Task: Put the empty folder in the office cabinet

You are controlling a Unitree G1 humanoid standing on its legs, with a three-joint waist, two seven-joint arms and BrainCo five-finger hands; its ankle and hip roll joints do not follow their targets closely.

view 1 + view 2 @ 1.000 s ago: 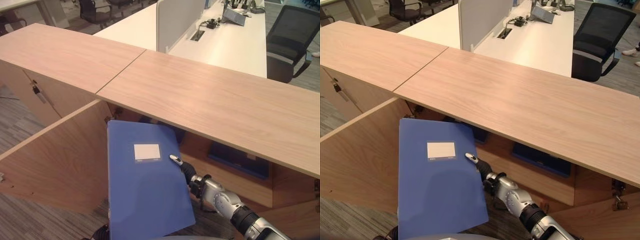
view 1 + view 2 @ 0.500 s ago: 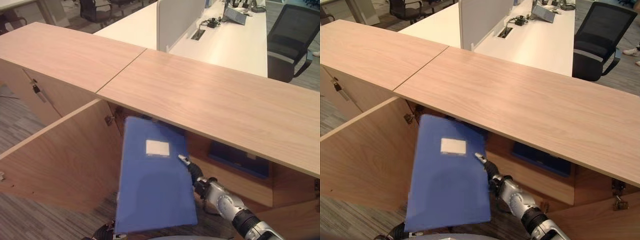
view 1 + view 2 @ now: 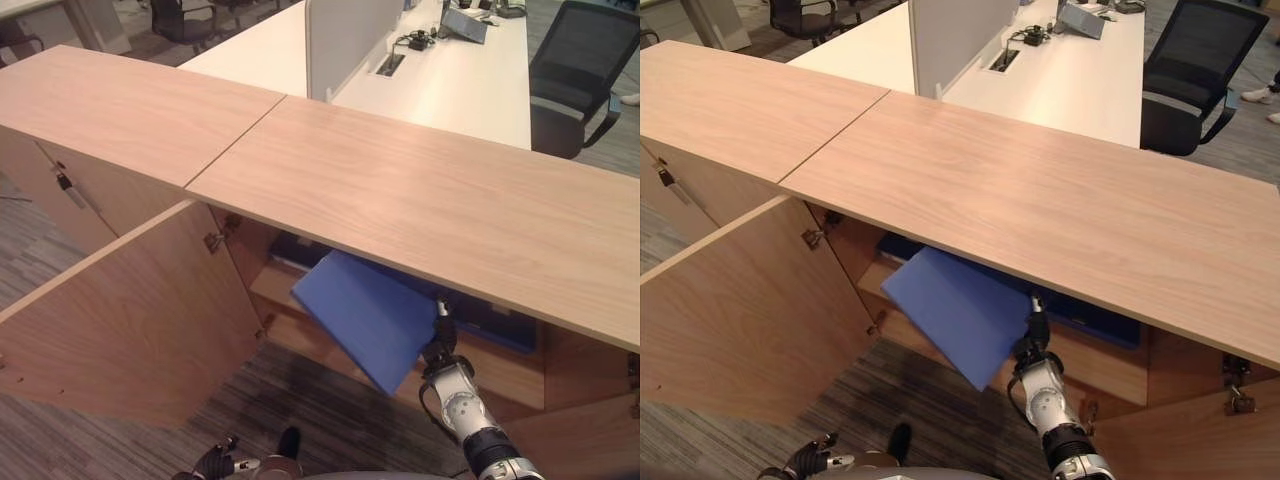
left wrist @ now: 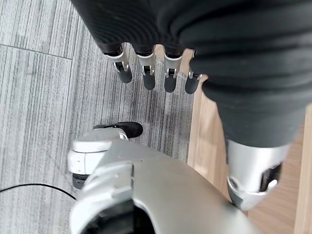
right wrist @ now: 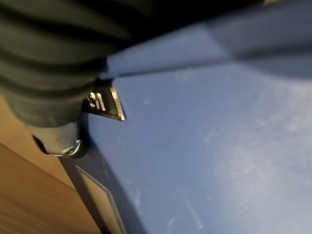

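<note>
The blue folder (image 3: 365, 315) lies tilted in the cabinet opening, its far edge under the wooden cabinet top (image 3: 400, 190) and its near corner hanging lower, outside. My right hand (image 3: 440, 350) holds the folder's right edge, just below the top's front edge. In the right wrist view the thumb (image 5: 61, 144) presses on the folder's blue cover (image 5: 219, 136). The cabinet's left door (image 3: 130, 310) stands wide open. My left hand (image 4: 146, 73) hangs low over the carpet with straight fingers, holding nothing.
Inside the cabinet, other blue folders (image 3: 485, 320) lie on the shelf to the left and right. A neighbouring cabinet with a key (image 3: 62, 182) stands at the left. Behind are a white desk (image 3: 450, 80) with a divider and a black office chair (image 3: 575, 80).
The folder has swung down from nearly upright in front of the door to a flatter tilt, with its far end now under the cabinet top. My right hand moved forward with it.
</note>
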